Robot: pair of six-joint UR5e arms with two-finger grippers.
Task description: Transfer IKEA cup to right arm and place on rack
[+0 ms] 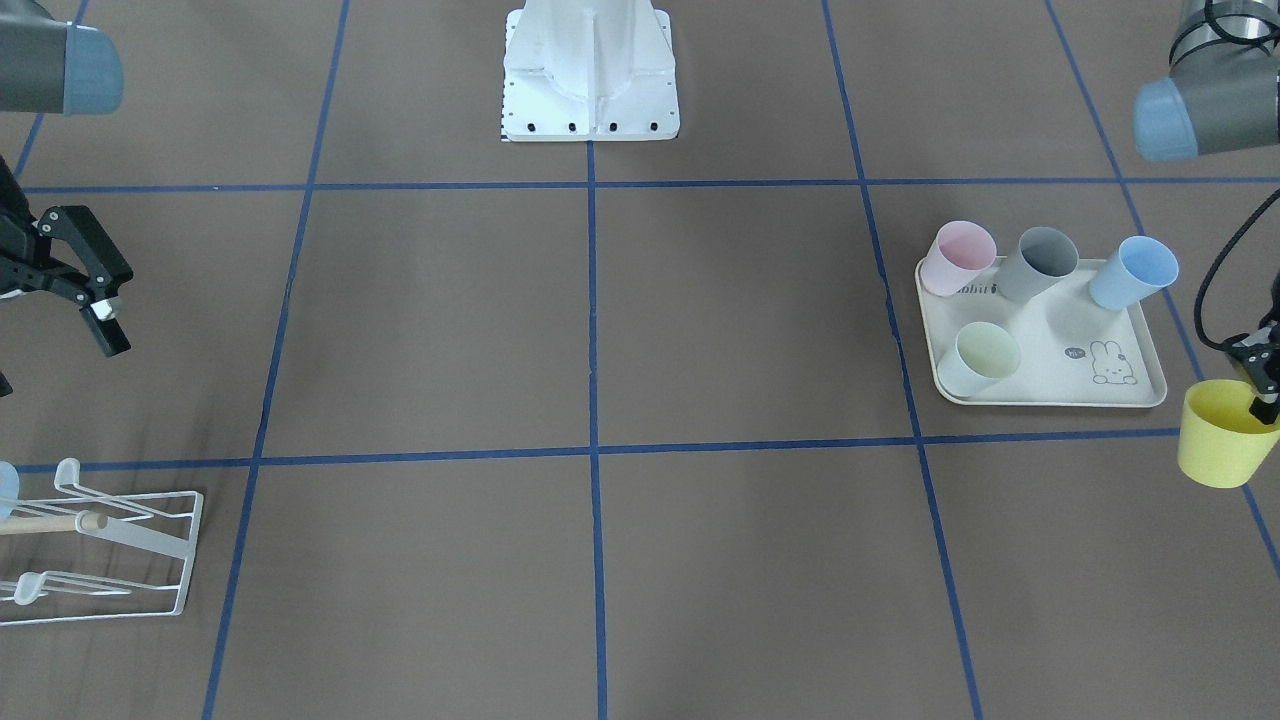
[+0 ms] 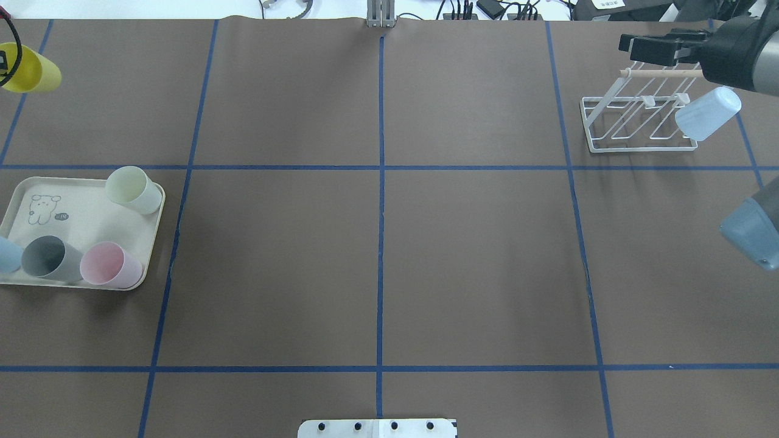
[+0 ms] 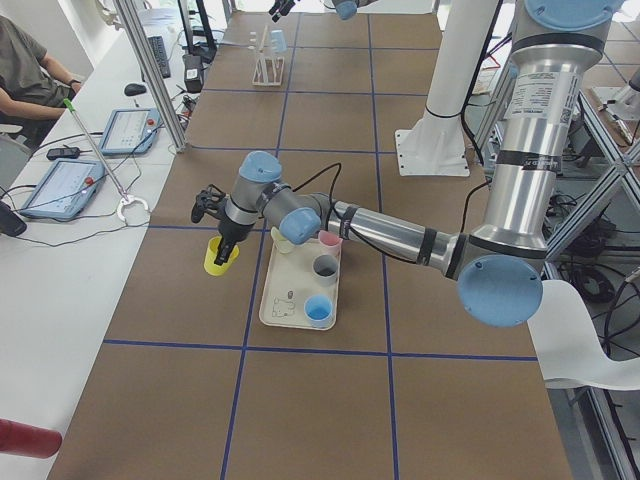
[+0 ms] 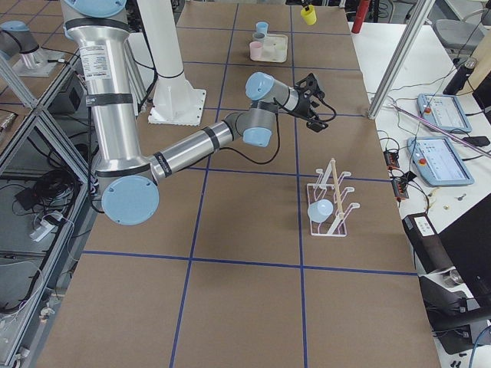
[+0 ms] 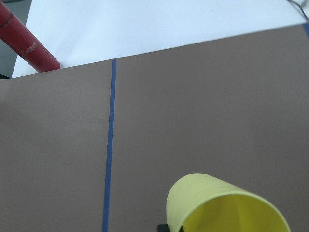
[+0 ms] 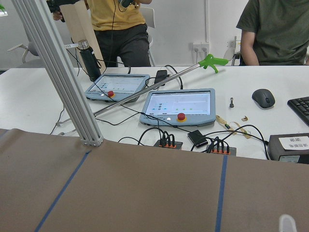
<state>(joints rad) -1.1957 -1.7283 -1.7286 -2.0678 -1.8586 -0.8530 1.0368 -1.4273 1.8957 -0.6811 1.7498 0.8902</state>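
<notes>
Yellow cup (image 2: pixel 27 72) gripped in the left jaws; right jaws empty by the rack (image 2: pixel 642 148).
On my overhead view's clock face the yellow cup hangs at 10 o'clock, lifted off the bench (image 2: pixel 377 243) and tilted. The left jaws pinch its rim, with one finger (image 1: pixel 1264 400) inside the mouth. The tray (image 2: pixel 91 213) lies near it, at 9. The right jaws stand wide and hold nothing. I see them at 2 o'clock, over the rack's far edge, well apart from the yellow cup. A blue cup (image 2: pixel 709 112) sits on the rack.
</notes>
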